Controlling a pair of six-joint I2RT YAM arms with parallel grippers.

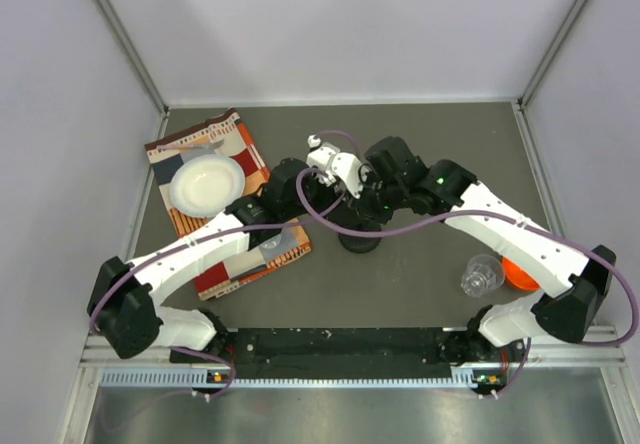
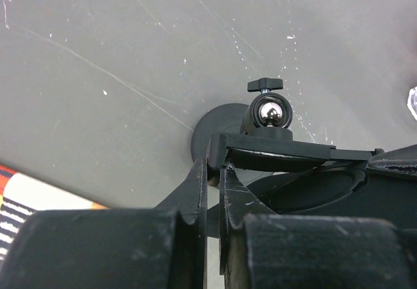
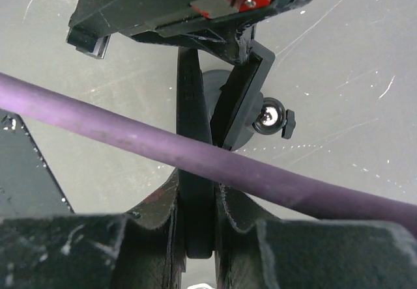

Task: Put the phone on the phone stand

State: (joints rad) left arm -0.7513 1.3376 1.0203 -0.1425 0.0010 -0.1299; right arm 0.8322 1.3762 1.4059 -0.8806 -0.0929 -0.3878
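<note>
1. Setting: a grey, scratched table (image 1: 430,134) inside white walls. A patterned cloth (image 1: 240,142) carrying a white bowl (image 1: 207,184) lies far left, and a clear cup (image 1: 483,274) stands to the right. Both are well apart from the work.
2. Phone stand (image 2: 268,114): it is upright at mid-table on its disc base, with both arms converged over it. Its bracket (image 2: 287,151) is tilted on the ball joint, so one face is turned to receive the phone.
3. Left gripper (image 2: 212,172): you have its jaws fully closed. They appear to pinch the near end of the bracket. I judge the purpose is to steady the stand against tipping while the phone is fed in.
4. Right gripper (image 3: 195,188): it is closed firmly on the phone (image 3: 193,107), which shows edge-on as a thin black slab running up out of the jaws. Holding it by one end leaves the other end free to enter the bracket.
5. Position of the phone: it is off the table and just beside the bracket, flat side toward the bracket's face, seemingly touching at the lower lip. I cannot tell whether it is seated in the lips.
6. Obstruction: a purple cable (image 3: 98,116) crosses the right wrist view and hides part of the contact.
7. Assessment: this is the insertion stage and the task is not finished. Release neither gripper until you see the phone resting in the bracket unaided.
</note>
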